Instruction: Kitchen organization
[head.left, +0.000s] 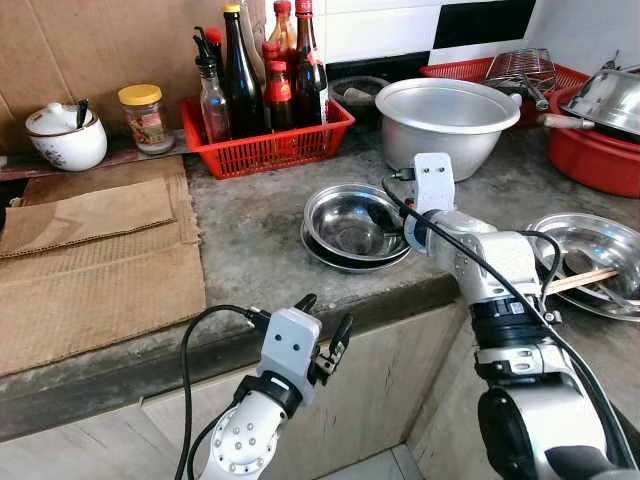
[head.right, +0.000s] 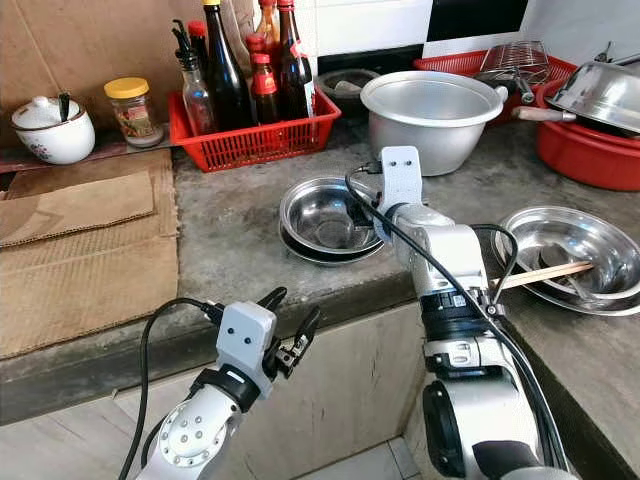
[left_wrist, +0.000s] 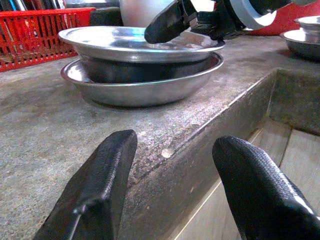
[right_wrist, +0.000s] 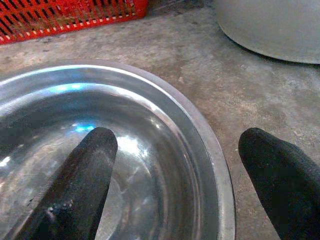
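stacked steel bowls (head.left: 355, 226) upright on worktop (head.left: 250, 250), right claw (right_wrist: 175, 165) apart straddling rim, left claw (left_wrist: 175, 190) apart at worktop edge

Light: even, bright daylight over the counter (head.left: 260, 240).
Glare: blue-white glints inside the steel bowl (right_wrist: 75, 125).
Shadow: soft, under bowl rim.
Focus: head views sharp; wrist views blur black fingers (left_wrist: 95, 195) up close.

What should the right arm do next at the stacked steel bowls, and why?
Probably lower the right gripper a little and close on the top bowl rim. Its open jaws already straddle that rim, one finger inside, the other outside over the counter. The left gripper waits at the edge.
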